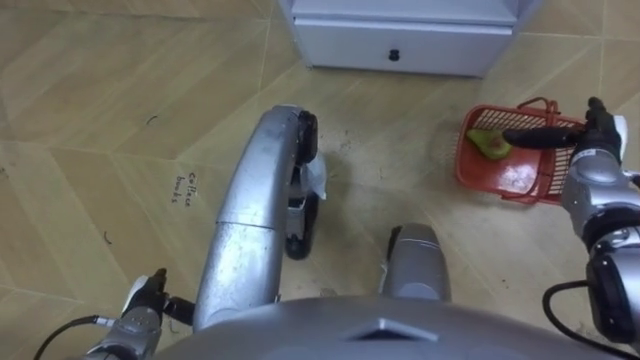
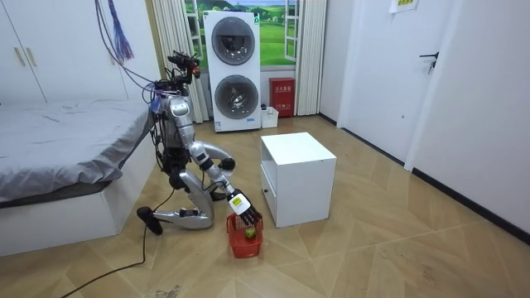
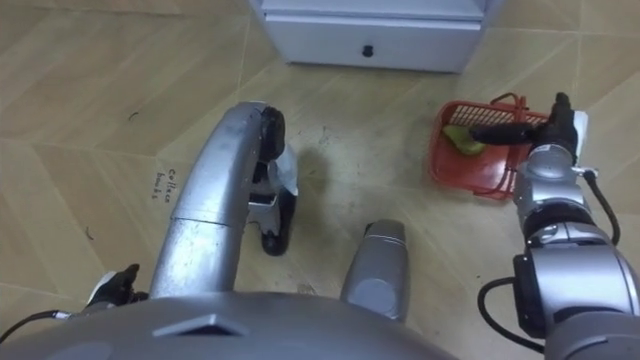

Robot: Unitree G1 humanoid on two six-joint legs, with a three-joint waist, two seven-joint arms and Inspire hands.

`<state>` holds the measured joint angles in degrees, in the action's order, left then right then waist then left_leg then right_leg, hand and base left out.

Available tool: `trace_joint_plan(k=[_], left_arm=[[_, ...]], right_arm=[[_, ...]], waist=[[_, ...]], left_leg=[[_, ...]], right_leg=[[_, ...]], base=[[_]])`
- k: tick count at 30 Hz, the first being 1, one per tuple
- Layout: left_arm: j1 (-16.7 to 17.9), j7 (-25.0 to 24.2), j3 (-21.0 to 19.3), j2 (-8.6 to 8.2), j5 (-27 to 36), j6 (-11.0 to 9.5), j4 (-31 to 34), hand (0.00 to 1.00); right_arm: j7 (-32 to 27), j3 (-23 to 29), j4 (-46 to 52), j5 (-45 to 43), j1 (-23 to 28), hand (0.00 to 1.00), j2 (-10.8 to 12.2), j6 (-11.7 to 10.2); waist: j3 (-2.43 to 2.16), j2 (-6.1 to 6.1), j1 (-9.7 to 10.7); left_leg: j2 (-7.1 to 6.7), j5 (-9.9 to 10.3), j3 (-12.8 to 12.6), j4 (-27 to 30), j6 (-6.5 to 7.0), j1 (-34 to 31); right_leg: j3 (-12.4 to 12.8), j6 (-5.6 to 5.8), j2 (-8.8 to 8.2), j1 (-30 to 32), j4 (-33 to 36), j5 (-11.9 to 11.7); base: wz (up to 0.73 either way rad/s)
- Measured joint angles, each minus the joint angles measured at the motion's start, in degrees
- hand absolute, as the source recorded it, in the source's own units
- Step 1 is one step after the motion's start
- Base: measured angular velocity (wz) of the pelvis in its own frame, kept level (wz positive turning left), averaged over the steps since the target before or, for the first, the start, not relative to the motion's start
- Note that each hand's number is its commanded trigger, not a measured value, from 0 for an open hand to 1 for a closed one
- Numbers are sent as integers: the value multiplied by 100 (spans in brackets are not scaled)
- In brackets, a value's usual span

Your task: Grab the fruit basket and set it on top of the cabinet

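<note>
Red basket [image 1: 520, 188] on the floor [image 1: 120, 120] at robot's right, near white cabinet [image 1: 400, 45]; green fruit [image 1: 490, 146] inside; right hand [image 1: 592, 124] above its right rim, fingers [image 1: 535, 138] straight and unclenched across the top, contact unclear; left hand [image 1: 140, 300] low left, fingers unreadable; open floor lies left of basket.

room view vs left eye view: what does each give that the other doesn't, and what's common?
Room view: the robot kneeling on the floor beside the bed, with the stacked washing machines and a door behind.

Left eye view: the drawer knob, handwriting on the floor, and the left hand low at the left edge.

Both: the white cabinet, the red basket on the floor with a green fruit inside, and the right hand reaching over it with straight fingers, not yet gripping.
</note>
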<state>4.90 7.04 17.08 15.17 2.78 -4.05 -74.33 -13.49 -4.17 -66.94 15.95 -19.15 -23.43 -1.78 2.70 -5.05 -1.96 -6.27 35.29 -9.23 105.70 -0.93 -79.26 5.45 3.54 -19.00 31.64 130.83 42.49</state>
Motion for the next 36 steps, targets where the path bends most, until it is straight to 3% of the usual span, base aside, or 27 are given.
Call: trace_joint_plan(k=[21, 22, 23, 24, 25, 36], left_arm=[[-14, -40, 9, -7, 231, 35, 21, 0], [-14, -46, 9, -7, 231, 35, 21, 0], [-13, -47, 9, -7, 232, 41, 20, 0], [-13, -47, 9, -7, 232, 46, 20, 0], [-13, -49, 9, -7, 235, 50, 20, 0], [-13, -50, 10, -7, 447, 85, 11, 0]], right_arm=[[378, -360, -729, 392, 10, 0, -77, 65], [396, -362, -731, 395, 10, 19, -77, 65], [423, -362, -730, 397, 9, 61, -77, 65], [430, -363, -730, 398, 9, 96, -77, 65], [433, -363, -730, 402, 9, 100, -77, 65], [488, -361, -862, 382, 9, 100, -80, 65]], waist=[[-3, 59, -116], [-3, 58, -147], [-2, 57, -171], [-2, 57, -181], [-1, 55, -199], [-4, 80, -225]], left_leg=[[111, -12, -88, -60, -5, -57], [111, -13, -88, -60, -6, -57], [111, -13, -88, -60, -7, -57], [110, -13, -88, -60, -7, -57], [110, -14, -88, -59, -7, -57], [111, -14, -92, -45, -7, -61]], right_leg=[[56, 5, 3, 181, 40, 2], [56, 5, 3, 181, 42, 2], [56, 5, 2, 180, 43, 2], [55, 5, 2, 180, 43, 2], [55, 5, 2, 180, 44, 2], [49, 6, -2, 177, 56, 2]], base=[[-1], [0], [0], [0], [0], [0]])
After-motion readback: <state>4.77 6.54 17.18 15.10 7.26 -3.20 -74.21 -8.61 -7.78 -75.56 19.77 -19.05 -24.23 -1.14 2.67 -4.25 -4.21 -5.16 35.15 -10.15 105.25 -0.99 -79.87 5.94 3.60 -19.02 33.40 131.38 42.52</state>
